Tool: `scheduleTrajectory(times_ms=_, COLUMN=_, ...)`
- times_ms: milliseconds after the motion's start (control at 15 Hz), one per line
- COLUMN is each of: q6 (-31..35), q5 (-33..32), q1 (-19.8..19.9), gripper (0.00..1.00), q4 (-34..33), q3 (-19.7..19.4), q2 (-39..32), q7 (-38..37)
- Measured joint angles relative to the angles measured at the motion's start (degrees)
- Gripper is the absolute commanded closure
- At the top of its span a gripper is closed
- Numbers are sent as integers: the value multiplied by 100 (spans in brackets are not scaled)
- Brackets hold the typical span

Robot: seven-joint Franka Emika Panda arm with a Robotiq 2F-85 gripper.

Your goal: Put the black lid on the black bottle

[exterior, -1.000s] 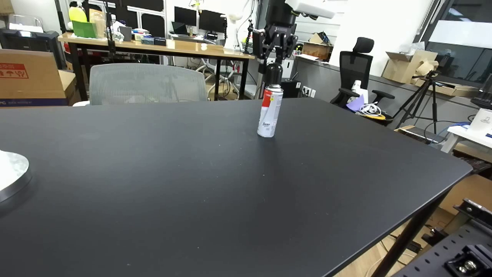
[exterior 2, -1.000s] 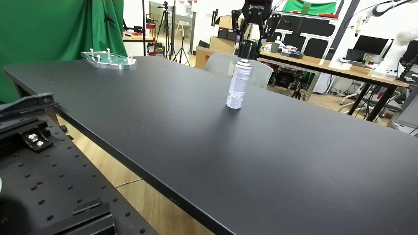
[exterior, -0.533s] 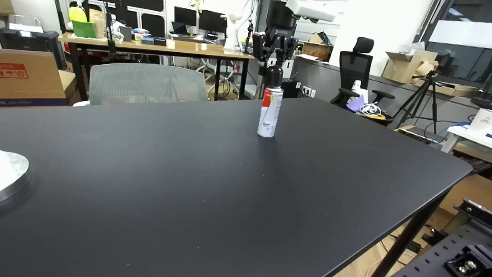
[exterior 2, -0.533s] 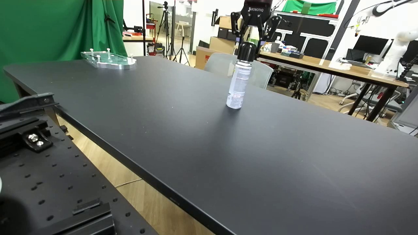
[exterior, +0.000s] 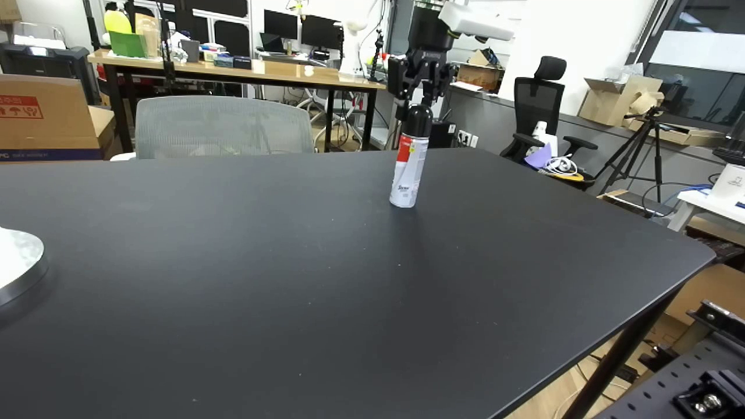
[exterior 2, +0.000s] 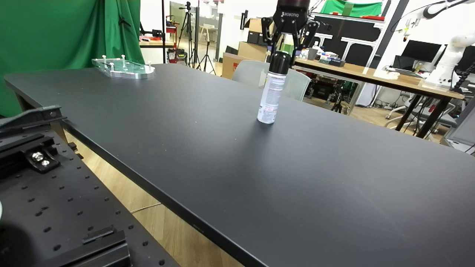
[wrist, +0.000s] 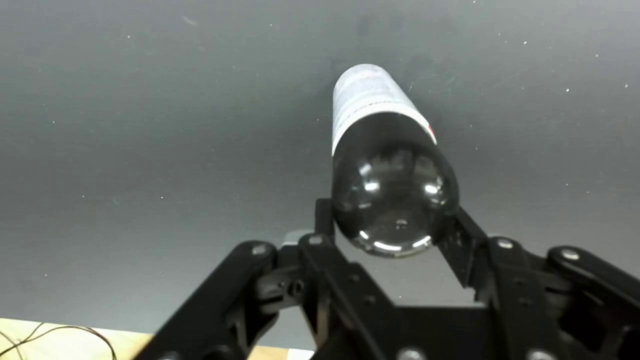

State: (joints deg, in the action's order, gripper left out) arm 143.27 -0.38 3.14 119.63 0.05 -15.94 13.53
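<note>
Dark tabletop (exterior: 262, 291) is seen in both ext. views, w/ grey mesh chair (exterior: 224, 128) behind it; cardboard box (exterior: 46, 125) near chair & wooden desk (exterior: 279, 72) in bkgd are shown in an ext. view. Green curtain (exterior 2: 66, 33) is hung behind tabletop's far end in an ext. view; clear plate (exterior 2: 130, 75) w/ posts is set on tabletop near it. Whitish bottle (exterior: 405, 180), marked w/ red patch, is stood upright on tabletop, well apart from plate. Atop it the black lid (exterior 2: 280, 63) is placed, approx. in line w/ bottle, lower edge brought against bottle's top; whether it's pressed fully home can't be told. Lid is clasped by gripper (wrist: 394, 225), pointed down: in wrist view, fingers (wrist: 324, 220) are seen against opp. sides of lid, glossy dome left exposed btwn them.
</note>
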Motion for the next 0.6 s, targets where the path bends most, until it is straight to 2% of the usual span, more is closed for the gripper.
scheduleTrajectory(times_ms=67, q6=12, q5=40, q1=3, gripper=19, q4=25, q3=0, q2=14, q7=10)
scheduleTrajectory(times_ms=267, q6=15, q5=72, q1=17, gripper=2, q4=91, q3=0, q2=36, q7=13)
scheduleTrajectory(times_ms=600, q6=27, q5=124, q1=19, gripper=0, q4=154, q3=14, q2=59, q7=36)
